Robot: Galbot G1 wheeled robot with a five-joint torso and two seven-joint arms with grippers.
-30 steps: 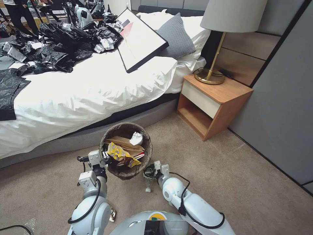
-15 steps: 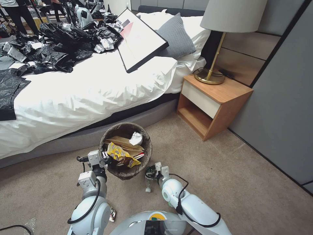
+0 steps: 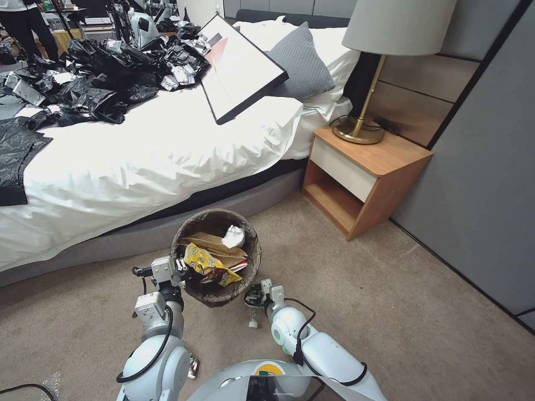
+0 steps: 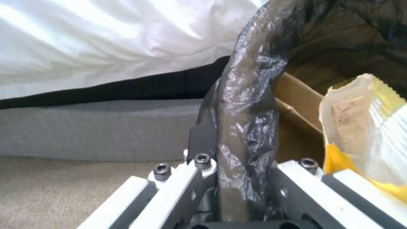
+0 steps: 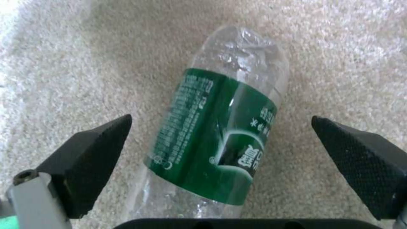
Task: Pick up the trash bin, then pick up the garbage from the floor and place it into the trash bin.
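The trash bin [image 3: 251,262], round and lined with a dark bag, hangs just above the carpet beside the bed. My left gripper [image 3: 179,268] is shut on its near-left rim; in the left wrist view the bagged rim [image 4: 244,127] stands between the closed fingers [image 4: 203,140]. Inside the bin lie garbage pieces: a yellow snack packet [image 3: 207,266], a tan paper bag [image 3: 214,244] and a white tissue [image 3: 233,236]. Right of the bin my right gripper [image 3: 253,303] points down, open. A clear bottle with a green label [image 5: 212,143] lies on the carpet between its fingertips [image 5: 97,149], untouched.
A shiny wrapper [image 3: 193,366] lies on the carpet by my left arm. The bed [image 3: 139,161], with black bags and a framed picture on it, runs behind the bin. A wooden nightstand [image 3: 365,175] with a lamp stands at right, then a grey wall panel [image 3: 479,184].
My right arm has moved down, bringing its open gripper nearer the carpet. The left gripper and the bin have stayed put.
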